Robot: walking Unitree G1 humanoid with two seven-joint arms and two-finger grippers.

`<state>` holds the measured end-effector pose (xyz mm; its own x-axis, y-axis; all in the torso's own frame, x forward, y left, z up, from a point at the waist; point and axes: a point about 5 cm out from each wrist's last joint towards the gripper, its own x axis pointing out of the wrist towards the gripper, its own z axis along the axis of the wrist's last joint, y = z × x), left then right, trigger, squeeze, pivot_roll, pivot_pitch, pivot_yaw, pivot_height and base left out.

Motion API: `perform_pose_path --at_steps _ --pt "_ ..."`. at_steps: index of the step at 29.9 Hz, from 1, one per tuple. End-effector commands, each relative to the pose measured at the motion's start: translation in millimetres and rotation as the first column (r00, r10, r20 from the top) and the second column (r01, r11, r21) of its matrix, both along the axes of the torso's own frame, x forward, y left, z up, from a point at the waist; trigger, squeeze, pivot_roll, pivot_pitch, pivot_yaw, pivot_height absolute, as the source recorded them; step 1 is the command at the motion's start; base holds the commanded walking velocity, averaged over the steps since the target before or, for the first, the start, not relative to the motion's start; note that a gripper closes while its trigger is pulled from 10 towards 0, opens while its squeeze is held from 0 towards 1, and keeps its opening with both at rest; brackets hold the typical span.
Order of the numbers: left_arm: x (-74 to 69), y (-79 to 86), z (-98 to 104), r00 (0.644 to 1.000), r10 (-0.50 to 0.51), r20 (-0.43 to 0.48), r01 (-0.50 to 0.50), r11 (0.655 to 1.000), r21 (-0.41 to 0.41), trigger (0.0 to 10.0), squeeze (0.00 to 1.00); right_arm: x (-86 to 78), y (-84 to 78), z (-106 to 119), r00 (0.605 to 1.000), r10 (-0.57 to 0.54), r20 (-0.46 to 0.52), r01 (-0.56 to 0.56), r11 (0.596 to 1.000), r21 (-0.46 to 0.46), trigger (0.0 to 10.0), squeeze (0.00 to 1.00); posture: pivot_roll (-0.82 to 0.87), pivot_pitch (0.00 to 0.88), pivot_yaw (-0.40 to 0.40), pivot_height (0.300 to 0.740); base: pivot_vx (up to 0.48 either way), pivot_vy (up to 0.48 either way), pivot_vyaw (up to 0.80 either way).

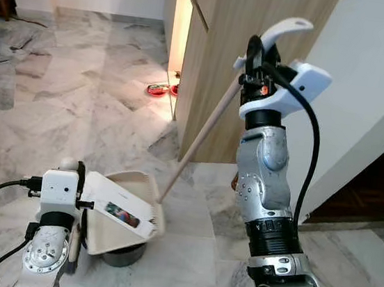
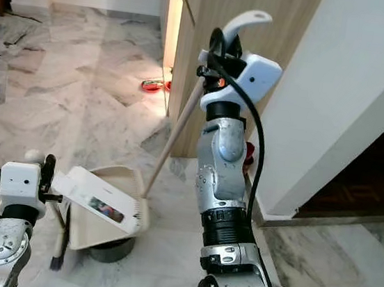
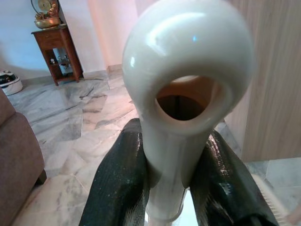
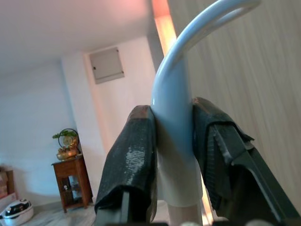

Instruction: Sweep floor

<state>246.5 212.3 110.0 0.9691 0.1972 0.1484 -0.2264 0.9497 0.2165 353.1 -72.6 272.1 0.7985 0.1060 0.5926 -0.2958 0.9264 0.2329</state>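
Right tool [image 1: 259, 54]: raised high beside the wooden cabinet [image 1: 219, 63], its two black fingers [image 4: 134, 160] clamped on the pale curved top of the dustpan's long handle [image 1: 203, 134].
Dustpan handle: a long wooden stick, tilted, running from the right tool down past the foot of the cabinet corner; its lower end meets the far rim of the dustpan.
Broom head: below the left tool, its dark bristles just left of the dustpan.
Left tool [image 3: 164, 188]: low at the robot's left, its fingers [image 3: 122, 183] closed around the white holed top [image 3: 181, 70] of the broom's handle.
Dustpan [image 1: 124, 212]: cream, tilted up rather than flat on the floor, a labelled white box lying in it; it sits over a dark round object [image 1: 122, 254] on the floor.
Floor: grey-veined marble; no loose dirt can be told from the veining.
Red objects [image 1: 160, 89]: on the floor by the lit cabinet gap, well apart from the dustpan.
Progress (judged): both implements are in hand and brought together, which suggests a collecting or emptying stage; how much floor remains unswept cannot be judged here.
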Motion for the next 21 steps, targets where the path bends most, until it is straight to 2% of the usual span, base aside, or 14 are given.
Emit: perform_pose_path --at_steps 1,5,21 --pt "0.0 -6.3 12.0 0.997 -0.025 0.066 0.024 1.0 0.01 10.0 0.0 -12.0 0.1 32.8 0.985 -0.022 0.171 0.024 1.0 -0.013 10.0 0.0 0.1 0.044 -0.094 0.74 0.0 0.0 0.0" --pt "0.0 -7.4 11.8 0.997 -0.028 0.066 0.027 1.0 0.009 10.0 0.0 -20.5 5.7 40.6 0.968 -0.039 0.25 0.058 0.996 -0.073 10.0 0.0 0.1 0.044 -0.097 0.74 0.0 0.0 0.0" --pt "0.0 -7.4 11.8 0.997 -0.028 0.066 0.027 1.0 0.009 10.0 0.0 -20.5 5.7 40.6 0.968 -0.039 0.25 0.058 0.996 -0.073 10.0 0.0 0.1 0.044 -0.097 0.74 0.0 0.0 0.0"
